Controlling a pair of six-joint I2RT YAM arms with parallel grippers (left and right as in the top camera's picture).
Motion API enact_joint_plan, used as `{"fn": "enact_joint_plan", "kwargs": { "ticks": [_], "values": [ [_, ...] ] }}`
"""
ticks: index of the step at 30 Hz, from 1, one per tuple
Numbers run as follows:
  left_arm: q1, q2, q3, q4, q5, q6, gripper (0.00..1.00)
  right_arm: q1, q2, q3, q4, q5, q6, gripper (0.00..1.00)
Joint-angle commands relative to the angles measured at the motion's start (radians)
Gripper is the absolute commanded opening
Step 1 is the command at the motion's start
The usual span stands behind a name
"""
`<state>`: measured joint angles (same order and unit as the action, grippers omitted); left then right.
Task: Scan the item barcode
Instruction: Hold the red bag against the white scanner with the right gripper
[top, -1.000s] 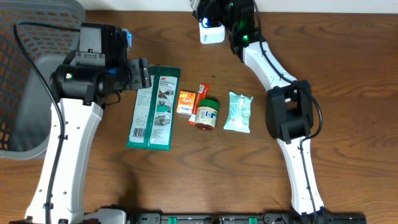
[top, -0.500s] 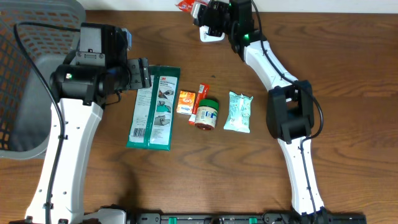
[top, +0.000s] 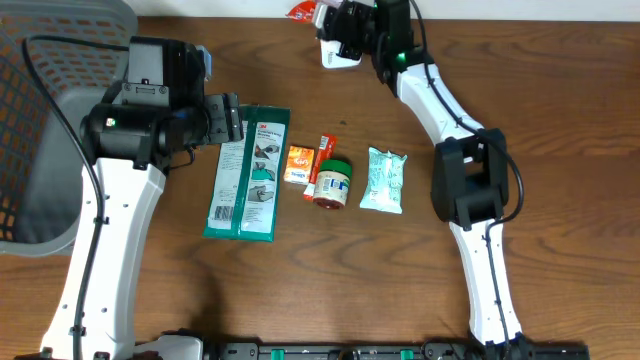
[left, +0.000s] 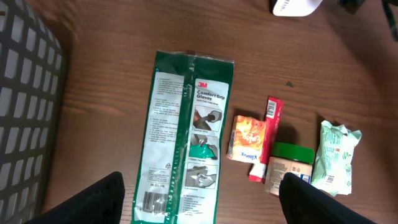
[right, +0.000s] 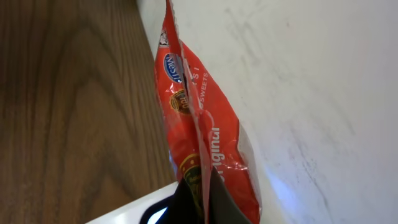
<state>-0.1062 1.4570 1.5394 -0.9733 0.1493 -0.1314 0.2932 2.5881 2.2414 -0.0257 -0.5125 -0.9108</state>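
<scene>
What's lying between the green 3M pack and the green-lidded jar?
A small orange packet and a slim red sachet, side by side. The overhead view shows both, and so does the left wrist view.

Bare worktop (top: 330, 290) lies open on the near side of the row, where green package (top: 247, 172), orange packet (top: 298, 163), red stick (top: 323, 158), jar (top: 333, 184) and wipes pack (top: 384, 181) crowd close. A basket (top: 40, 120) blocks the left side. Far back, scanner (top: 340, 55) and wall (right: 298, 93) hem the red packet (right: 199, 124) in the right pincer (right: 198, 202).
</scene>
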Motion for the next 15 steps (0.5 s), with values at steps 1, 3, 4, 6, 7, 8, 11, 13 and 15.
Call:
{"fn": "enact_joint_plan", "kwargs": {
  "ticks": [1, 3, 4, 6, 7, 8, 11, 13, 15],
  "values": [
    [0.004, 0.000, 0.012, -0.003, -0.016, -0.005, 0.80, -0.019, -0.166, 0.016, 0.002, -0.039, 0.139, 0.01],
    [0.004, 0.000, 0.012, -0.003, -0.016, -0.005, 0.80, -0.021, -0.232, 0.016, -0.018, -0.040, 0.224, 0.01],
    [0.004, 0.000, 0.012, -0.003, -0.016, -0.005, 0.80, -0.022, -0.271, 0.016, -0.039, -0.040, 0.269, 0.01],
    [0.004, 0.000, 0.012, -0.003, -0.016, -0.005, 0.80, -0.025, -0.344, 0.016, -0.105, -0.040, 0.356, 0.01],
    [0.004, 0.000, 0.012, -0.003, -0.016, -0.005, 0.80, -0.028, -0.367, 0.016, -0.134, -0.040, 0.379, 0.01],
    [0.004, 0.000, 0.012, -0.003, -0.016, -0.005, 0.80, -0.037, -0.427, 0.016, -0.220, -0.040, 0.443, 0.01],
    [0.004, 0.000, 0.012, -0.003, -0.016, -0.005, 0.80, -0.066, -0.525, 0.016, -0.432, -0.039, 0.578, 0.01],
    [0.004, 0.000, 0.012, -0.003, -0.016, -0.005, 0.80, -0.097, -0.574, 0.016, -0.578, -0.039, 0.649, 0.01],
    [0.004, 0.000, 0.012, -0.003, -0.016, -0.005, 0.80, -0.156, -0.614, 0.016, -0.809, -0.039, 0.731, 0.01]
  ]
}}
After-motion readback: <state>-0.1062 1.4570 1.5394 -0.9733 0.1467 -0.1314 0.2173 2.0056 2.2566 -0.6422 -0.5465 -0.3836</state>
